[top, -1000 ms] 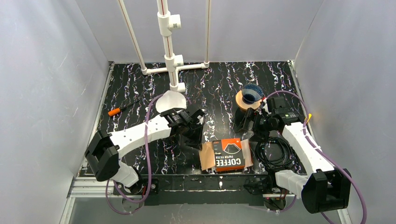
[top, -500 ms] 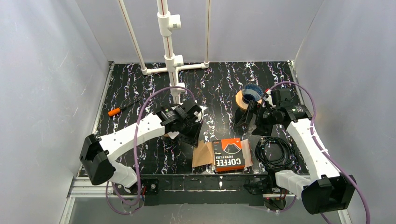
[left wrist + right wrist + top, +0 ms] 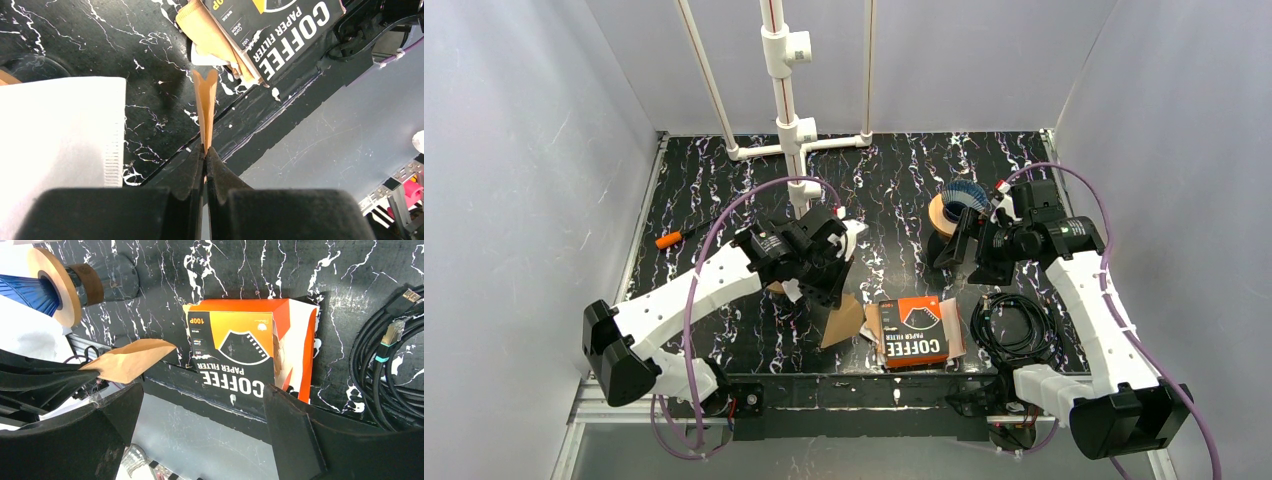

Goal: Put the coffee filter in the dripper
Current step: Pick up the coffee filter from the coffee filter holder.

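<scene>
My left gripper (image 3: 826,292) is shut on a brown paper coffee filter (image 3: 840,322) and holds it above the table, just left of the orange and black filter box (image 3: 914,331). In the left wrist view the filter (image 3: 205,97) hangs edge-on from the closed gripper (image 3: 205,150), with the box (image 3: 280,30) beyond it. The dripper (image 3: 957,204), a blue ribbed cone in a tan ring, lies at the back right. My right gripper (image 3: 965,254) is open and empty beside it. The right wrist view shows the dripper (image 3: 47,290), the filter (image 3: 131,360), the box (image 3: 240,342) and my open right gripper (image 3: 202,405).
A white PVC pipe stand (image 3: 789,130) rises at the back centre. An orange-handled screwdriver (image 3: 674,238) lies at the left. A coil of black cable (image 3: 1019,325) lies right of the box. A white paper sheet (image 3: 60,135) shows under the left wrist.
My left gripper has lifted the brown filter, drawing it away from the box. My right arm has risen slightly and stays open.
</scene>
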You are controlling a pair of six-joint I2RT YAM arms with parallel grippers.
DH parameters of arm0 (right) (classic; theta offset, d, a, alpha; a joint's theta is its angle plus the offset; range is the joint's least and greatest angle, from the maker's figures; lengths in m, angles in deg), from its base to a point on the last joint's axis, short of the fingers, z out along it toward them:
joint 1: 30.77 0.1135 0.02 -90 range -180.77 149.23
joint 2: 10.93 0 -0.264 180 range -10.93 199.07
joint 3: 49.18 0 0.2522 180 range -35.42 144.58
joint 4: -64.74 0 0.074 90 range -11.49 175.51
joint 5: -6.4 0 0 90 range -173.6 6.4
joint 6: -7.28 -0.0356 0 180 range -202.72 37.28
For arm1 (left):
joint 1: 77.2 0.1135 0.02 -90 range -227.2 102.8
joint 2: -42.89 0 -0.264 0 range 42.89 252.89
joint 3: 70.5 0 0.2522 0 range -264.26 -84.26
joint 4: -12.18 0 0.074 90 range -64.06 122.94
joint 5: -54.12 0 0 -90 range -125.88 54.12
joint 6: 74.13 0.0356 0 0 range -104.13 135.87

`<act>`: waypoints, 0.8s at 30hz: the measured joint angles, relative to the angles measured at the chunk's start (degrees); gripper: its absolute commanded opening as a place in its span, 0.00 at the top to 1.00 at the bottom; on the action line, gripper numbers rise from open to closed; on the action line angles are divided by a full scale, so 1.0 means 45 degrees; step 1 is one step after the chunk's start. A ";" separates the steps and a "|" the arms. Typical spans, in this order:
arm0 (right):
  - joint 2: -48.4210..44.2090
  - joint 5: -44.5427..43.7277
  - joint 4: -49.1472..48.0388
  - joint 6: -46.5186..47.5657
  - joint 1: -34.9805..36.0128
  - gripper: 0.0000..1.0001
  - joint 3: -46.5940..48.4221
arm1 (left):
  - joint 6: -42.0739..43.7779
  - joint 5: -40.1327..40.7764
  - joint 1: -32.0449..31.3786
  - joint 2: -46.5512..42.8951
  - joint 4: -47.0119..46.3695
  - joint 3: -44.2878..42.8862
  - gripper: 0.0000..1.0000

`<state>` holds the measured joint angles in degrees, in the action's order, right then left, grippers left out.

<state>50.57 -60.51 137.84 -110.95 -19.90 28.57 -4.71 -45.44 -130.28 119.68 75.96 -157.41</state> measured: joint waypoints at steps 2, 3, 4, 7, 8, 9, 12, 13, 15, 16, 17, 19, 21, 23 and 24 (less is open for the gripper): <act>0.0000 0.0000 0.0126 0.0010 0.0000 0.02 0.0112 | 0.0146 0.0044 0.0000 0.0034 0.0136 -0.0170 1.00; 0.0000 0.0000 0.0155 0.0015 0.0000 0.02 0.0189 | 0.0233 0.0053 0.0000 0.0053 0.0209 -0.0262 1.00; 0.0000 0.0000 0.0165 0.0019 0.0000 0.02 0.0267 | 0.0306 0.0097 0.0000 0.0058 0.0267 -0.0345 1.00; 0.0015 0.0010 0.0170 0.0034 0.0000 0.02 0.0466 | 0.0539 0.0185 0.0000 0.0058 0.0355 -0.0539 1.00; 0.0034 0.0034 0.0175 0.0034 0.0000 0.02 0.0529 | 0.0622 0.0204 0.0000 0.0058 0.0374 -0.0612 1.00; 0.0058 0.0053 0.0185 0.0039 0.0000 0.02 0.0593 | 0.0675 0.0219 0.0000 0.0053 0.0379 -0.0656 1.00; 0.0160 0.0170 0.0180 0.0049 0.0000 0.02 0.0792 | 0.0840 0.0228 0.0000 0.0053 0.0418 -0.0850 1.00; 0.0185 0.0228 0.0175 0.0068 0.0000 0.02 0.0860 | 0.0884 0.0248 0.0000 0.0053 0.0418 -0.0903 1.00; 0.0223 0.0306 0.0180 0.0136 0.0000 0.02 0.0996 | 0.0928 0.0330 0.0000 0.0053 0.0423 -0.0962 1.00; 0.0253 0.0340 0.0185 0.0194 0.0000 0.02 0.1098 | 0.0957 0.0408 0.0000 0.0053 0.0432 -0.0991 1.00; 0.0277 0.0355 0.0180 0.0243 0.0000 0.02 0.1175 | 0.0967 0.0520 0.0000 0.0053 0.0452 -0.1001 1.00; 0.0291 0.0389 0.0165 0.0330 0.0000 0.02 0.1287 | 0.0971 0.0627 0.0000 0.0053 0.0505 -0.1001 1.00; 0.0301 0.0437 0.0170 0.0369 0.0000 0.02 0.1326 | 0.0971 0.0690 0.0000 0.0053 0.0563 -0.1001 1.00; 0.0311 0.0476 0.0175 0.0384 0.0000 0.02 0.1326 | 0.0971 0.0704 0.0000 0.0053 0.0573 -0.1001 1.00; 0.0311 0.0495 0.0175 0.0389 0.0000 0.02 0.1326 | 0.0976 0.0704 0.0000 0.0053 0.0583 -0.1001 1.00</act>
<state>51.97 -58.28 138.62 -109.20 -19.90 34.54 -0.32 -42.27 -130.28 119.92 78.59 -161.91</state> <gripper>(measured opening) 0.983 0.010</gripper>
